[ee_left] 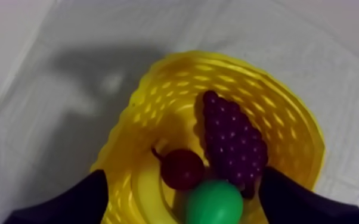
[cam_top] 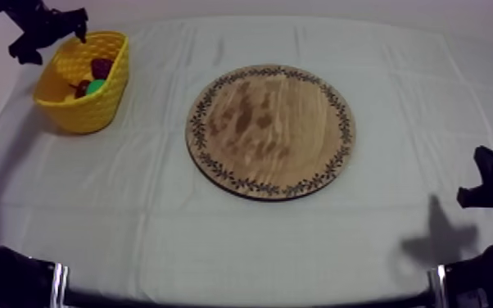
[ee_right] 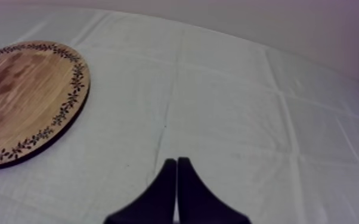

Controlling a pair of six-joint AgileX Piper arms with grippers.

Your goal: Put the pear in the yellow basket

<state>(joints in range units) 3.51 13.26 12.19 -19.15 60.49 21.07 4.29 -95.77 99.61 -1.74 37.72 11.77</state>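
- The pear lies in the basket. It is smooth, round and bright green, and its lower end is cut off at the picture's edge.
- Just beside it sit a glossy small red fruit with a thin stalk and a knobbly dark purple bunch of grapes, which touches the pear.
- The basket is yellow plastic, oval, with a woven-looking wall full of small holes.
- From above, its near wall hides most of the fruit. Only a bit of the pear and some dark red shows.
- The left gripper hangs over the basket's far rim. Its black fingers stand wide apart, with nothing held between them.
- The board lies mid-table, well apart from the basket. It is a flat, round piece of pale wood with darker blotches and a leafy rim pattern.
- The right gripper has its fingers pressed together in a narrow wedge over the creased cloth of the table, well to the right of the board.
- From above, the right gripper is a black shape partly cut off at the side.
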